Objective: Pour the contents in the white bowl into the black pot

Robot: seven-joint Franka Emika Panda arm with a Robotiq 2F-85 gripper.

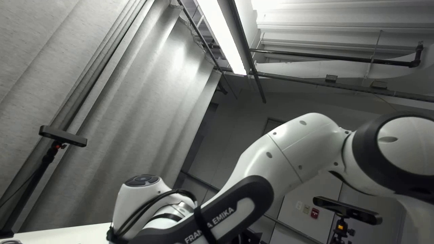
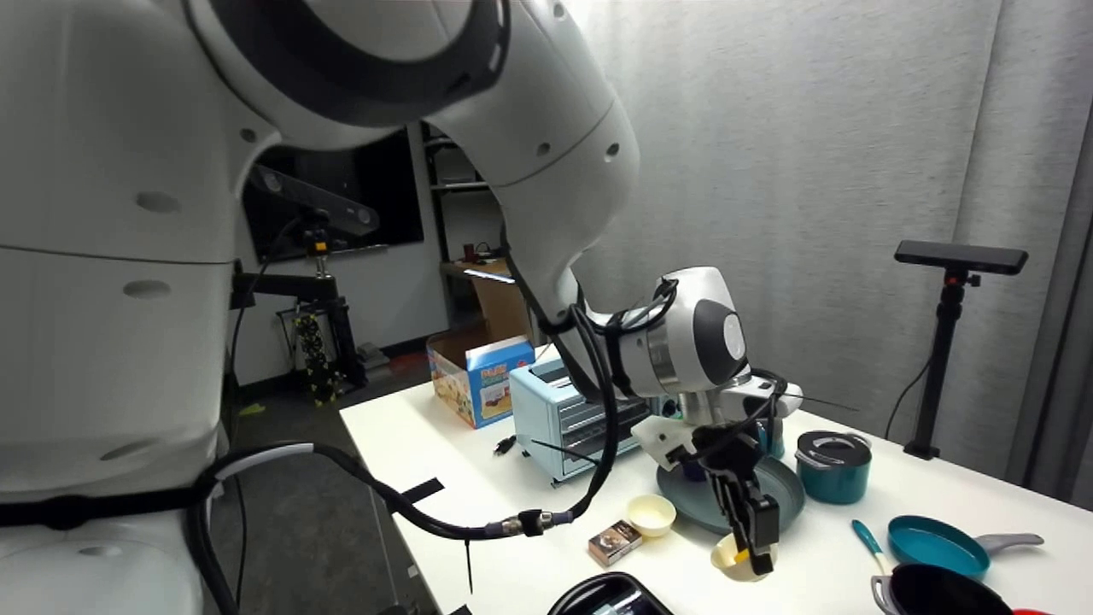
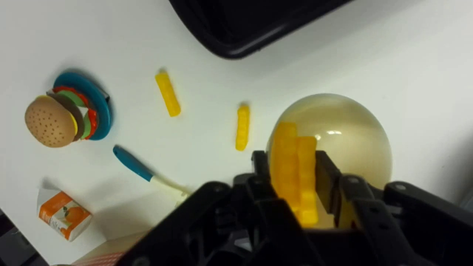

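Note:
The white, cream-tinted bowl (image 3: 347, 140) is at right in the wrist view, with yellow fry-like pieces (image 3: 293, 166) inside along its left wall. My gripper (image 3: 291, 164) has one finger outside the rim and one inside, closed with wall and yellow pieces between them. In an exterior view the bowl (image 2: 726, 564) is at the gripper's fingertips (image 2: 756, 547); whether it touches the table is unclear. A black rounded-corner vessel (image 3: 255, 46) is cut off at the wrist view's top. An exterior view shows a black pot (image 2: 935, 594) with grey handles and a black glossy vessel (image 2: 602, 589).
Two loose yellow pieces (image 3: 168, 94) (image 3: 242, 127) lie on the table beside a toy burger (image 3: 51, 120), a blue-handled utensil (image 3: 133, 162) and an orange carton (image 3: 66, 214). A toaster oven (image 2: 564, 418), grey plate (image 2: 786, 495), second bowl (image 2: 651, 514) and teal pan (image 2: 935, 547) stand around.

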